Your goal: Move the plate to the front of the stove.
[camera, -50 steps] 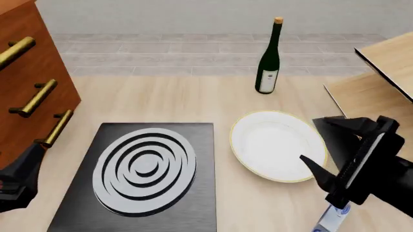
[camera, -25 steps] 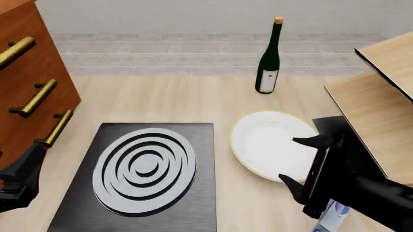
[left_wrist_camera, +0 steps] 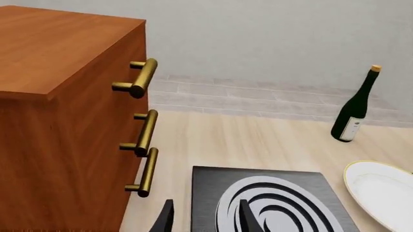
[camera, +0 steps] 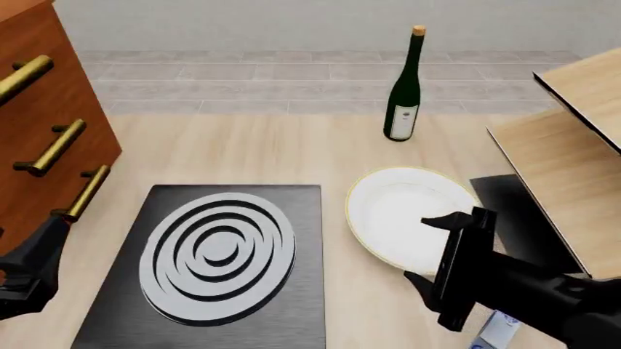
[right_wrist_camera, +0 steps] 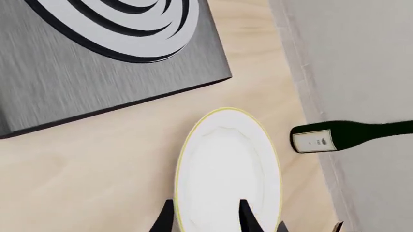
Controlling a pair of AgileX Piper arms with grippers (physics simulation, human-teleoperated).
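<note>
Right gripper point(camera: 427, 249) spread wide over the near edge of the plate point(camera: 398, 211), contact apparently not yet made, plate lying flat just right of the stove point(camera: 218, 254), bare wood between them, left gripper point(left_wrist_camera: 205, 217) open, bottle point(camera: 403, 91) well behind.

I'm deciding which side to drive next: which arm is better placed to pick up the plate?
The right. Its claw is open right over the plate's near rim, fingers straddling the edge in the right wrist view. The left claw hangs by the stove's left side, beside the cabinet.
</note>
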